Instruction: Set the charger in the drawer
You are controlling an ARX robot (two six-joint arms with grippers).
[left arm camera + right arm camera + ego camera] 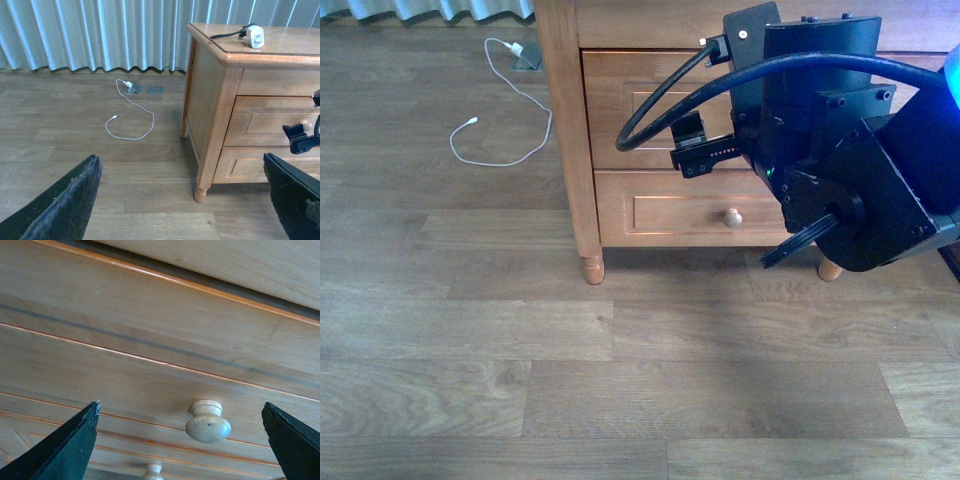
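The charger (255,36), a small white cube with a black looped cable (227,35), lies on top of the wooden cabinet (295,47); the front view does not show it. The upper drawer (630,100) (270,120) is shut. My right gripper (692,148) (180,445) stands open right in front of that drawer, its pale round knob (208,422) lying between the spread fingers without touching them. My left gripper (182,200) hangs open and empty over the floor, well to the left of the cabinet.
Below is the shorter drawer (670,210) with its own knob (732,216) (151,471), also shut. A thin white cable (500,110) (131,125) curls on the wooden floor left of the cabinet, near the curtain (100,35). The cabinet's turned foot (592,268) stands close by.
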